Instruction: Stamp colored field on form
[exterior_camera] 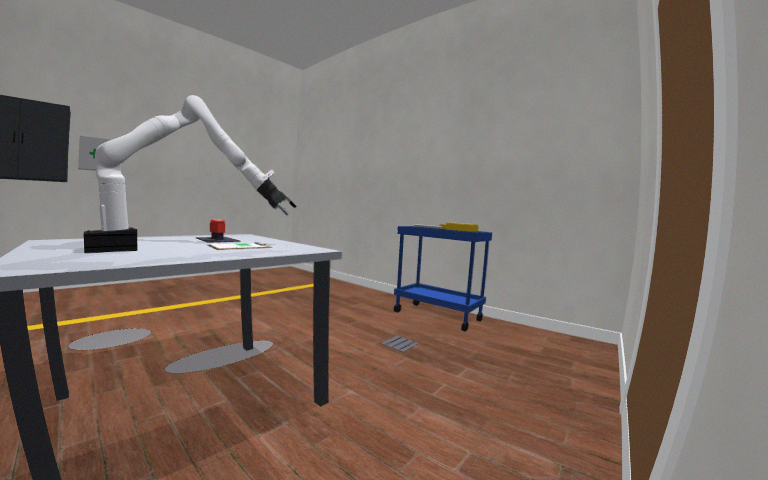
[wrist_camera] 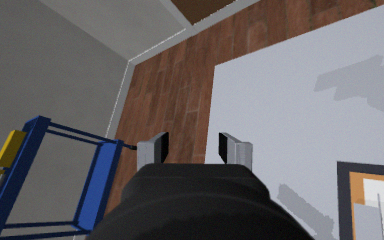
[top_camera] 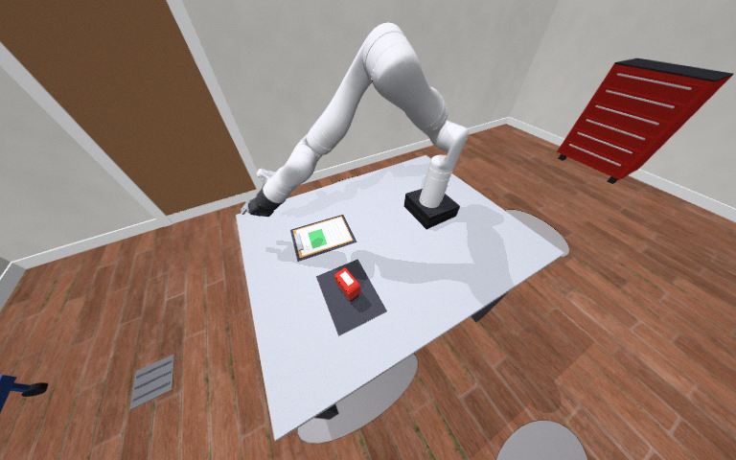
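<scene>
A red stamp (top_camera: 347,284) with a white top stands upright on a dark mat (top_camera: 351,296) near the middle of the white table; it also shows in the exterior view (exterior_camera: 216,227). A form on a clipboard (top_camera: 322,237) with a green field (top_camera: 315,238) lies just beyond the mat, and its corner shows in the wrist view (wrist_camera: 361,200). My gripper (top_camera: 250,208) hangs in the air over the table's far corner, past the clipboard, well away from the stamp. In the wrist view its fingers stand wide apart with nothing between them. It shows open in the exterior view (exterior_camera: 286,206).
My arm's black base (top_camera: 431,208) sits at the back of the table. A blue cart (exterior_camera: 442,271) stands on the floor beyond the table's corner and shows in the wrist view (wrist_camera: 55,175). A red drawer cabinet (top_camera: 640,116) stands by the far wall.
</scene>
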Tool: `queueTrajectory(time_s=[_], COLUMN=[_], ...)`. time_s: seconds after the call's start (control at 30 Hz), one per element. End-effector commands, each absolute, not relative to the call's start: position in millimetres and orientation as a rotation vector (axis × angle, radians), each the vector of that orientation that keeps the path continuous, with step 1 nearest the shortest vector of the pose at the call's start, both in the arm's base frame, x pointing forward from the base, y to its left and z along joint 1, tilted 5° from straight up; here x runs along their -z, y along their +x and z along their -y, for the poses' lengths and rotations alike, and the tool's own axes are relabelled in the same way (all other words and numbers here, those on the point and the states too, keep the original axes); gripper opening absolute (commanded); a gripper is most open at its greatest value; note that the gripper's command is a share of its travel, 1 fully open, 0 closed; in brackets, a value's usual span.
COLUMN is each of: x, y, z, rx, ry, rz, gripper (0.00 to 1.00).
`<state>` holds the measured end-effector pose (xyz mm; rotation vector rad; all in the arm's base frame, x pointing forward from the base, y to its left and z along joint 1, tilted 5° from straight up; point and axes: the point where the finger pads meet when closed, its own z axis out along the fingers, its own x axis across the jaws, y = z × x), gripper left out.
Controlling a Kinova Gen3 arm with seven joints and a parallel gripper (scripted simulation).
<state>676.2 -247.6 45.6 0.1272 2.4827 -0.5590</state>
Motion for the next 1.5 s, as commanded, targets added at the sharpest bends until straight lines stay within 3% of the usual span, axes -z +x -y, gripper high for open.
queueTrajectory(time_s=[0.0,1.47], x=[-47,-38], y=[679,668], z=[244,192], rx=[0.557,0.489], ry=[0.120,0.121], rz=[-2.480,-2.593], gripper=[1.00,1.00])
